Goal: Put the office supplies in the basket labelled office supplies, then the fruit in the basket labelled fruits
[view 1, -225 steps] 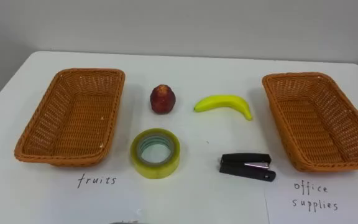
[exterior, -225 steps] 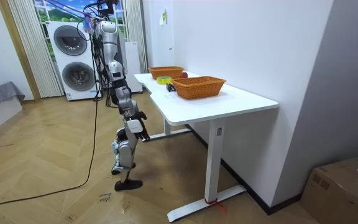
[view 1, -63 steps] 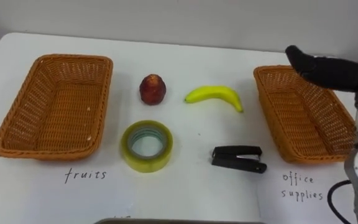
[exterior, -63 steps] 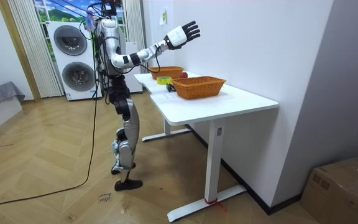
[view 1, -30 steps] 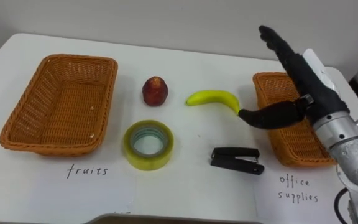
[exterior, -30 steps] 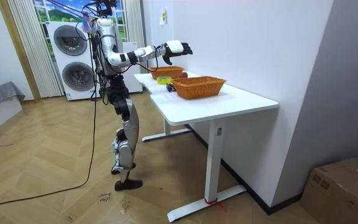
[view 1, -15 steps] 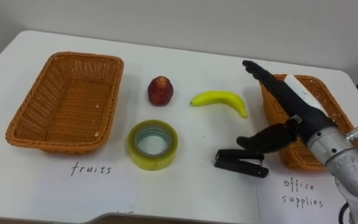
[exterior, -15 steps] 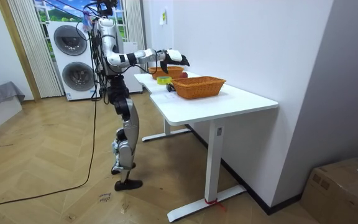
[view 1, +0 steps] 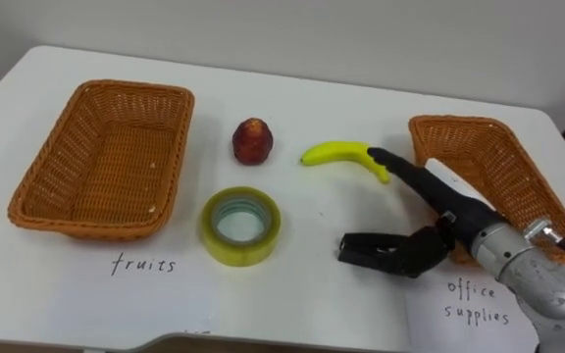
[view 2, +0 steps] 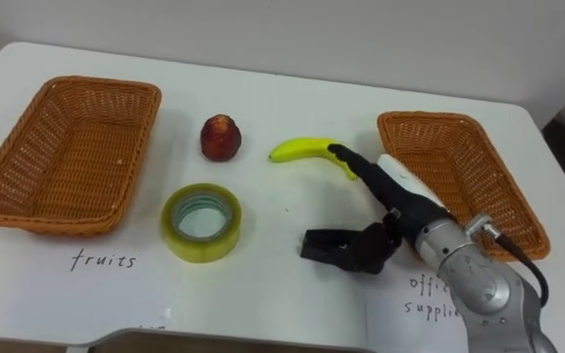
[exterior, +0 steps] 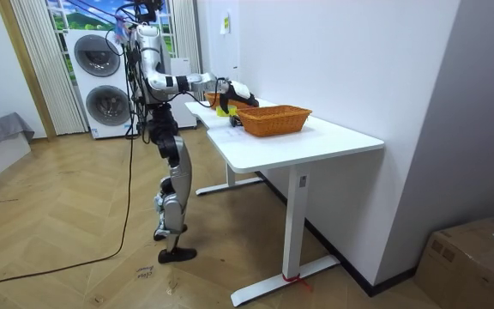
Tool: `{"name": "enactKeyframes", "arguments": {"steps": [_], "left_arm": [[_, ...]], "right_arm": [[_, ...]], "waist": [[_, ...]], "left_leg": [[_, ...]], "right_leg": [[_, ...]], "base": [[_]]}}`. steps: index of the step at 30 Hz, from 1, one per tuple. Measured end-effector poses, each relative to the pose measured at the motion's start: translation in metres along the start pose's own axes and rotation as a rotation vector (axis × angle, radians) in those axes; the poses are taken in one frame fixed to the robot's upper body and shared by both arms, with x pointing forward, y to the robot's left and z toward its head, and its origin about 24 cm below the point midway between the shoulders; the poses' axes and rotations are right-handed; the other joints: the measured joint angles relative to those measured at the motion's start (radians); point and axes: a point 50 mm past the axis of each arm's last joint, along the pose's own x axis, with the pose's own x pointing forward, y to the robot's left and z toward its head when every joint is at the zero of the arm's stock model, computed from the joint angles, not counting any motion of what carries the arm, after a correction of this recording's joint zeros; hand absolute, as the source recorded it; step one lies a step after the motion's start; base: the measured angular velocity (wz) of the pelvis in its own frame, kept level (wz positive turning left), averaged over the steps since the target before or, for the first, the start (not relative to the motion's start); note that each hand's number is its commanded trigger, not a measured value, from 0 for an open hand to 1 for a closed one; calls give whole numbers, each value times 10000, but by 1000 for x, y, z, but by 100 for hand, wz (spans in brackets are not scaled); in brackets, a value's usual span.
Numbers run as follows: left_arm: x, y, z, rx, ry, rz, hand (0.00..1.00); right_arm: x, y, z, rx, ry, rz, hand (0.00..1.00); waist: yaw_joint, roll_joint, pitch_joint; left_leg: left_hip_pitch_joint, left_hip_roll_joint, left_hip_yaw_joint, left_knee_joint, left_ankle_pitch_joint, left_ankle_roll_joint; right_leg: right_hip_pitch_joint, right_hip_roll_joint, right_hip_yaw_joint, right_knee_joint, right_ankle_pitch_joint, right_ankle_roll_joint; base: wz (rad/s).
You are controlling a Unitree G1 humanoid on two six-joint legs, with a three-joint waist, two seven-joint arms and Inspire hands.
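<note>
right hand (view 1: 462, 222) spread wide at right end of stapler (view 1: 367, 247); thumb beside it; fingers (view 1: 401, 170) straight toward banana (view 1: 337, 152); bare table (view 1: 307, 221) left of stapler

White table (exterior: 316, 137), stacked washers (exterior: 101, 77), cardboard box (exterior: 474, 257), curtain (exterior: 33, 60)

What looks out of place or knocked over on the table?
Nothing stands out. The left basket and right basket sit flat and empty; the red fruit, banana and tape roll lie on the table, and the right hand is open over the stapler.
</note>
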Motion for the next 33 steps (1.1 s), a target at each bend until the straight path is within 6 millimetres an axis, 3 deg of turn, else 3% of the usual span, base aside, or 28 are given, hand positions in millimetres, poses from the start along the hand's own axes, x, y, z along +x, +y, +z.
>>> {"name": "enactKeyframes", "arguments": {"steps": [15,33], "left_arm": [[2,4,11,3,-294,138,0],[2,6,9,39,-202,189,0]], "right_arm": [[1,4,-10,-217,557,324,0],[1,13,-16,-1167,1524,814,0]], "waist": [[123,-60,9],[129,-82,-19]], "left_leg": [[-13,-12,-27,-39,-1,3],[-16,-14,-31,-17,0,3]], "right_leg": [[-13,-2,-13,-12,1,2],[-7,0,-9,-10,2,3]], "base": [[0],[0]]}}
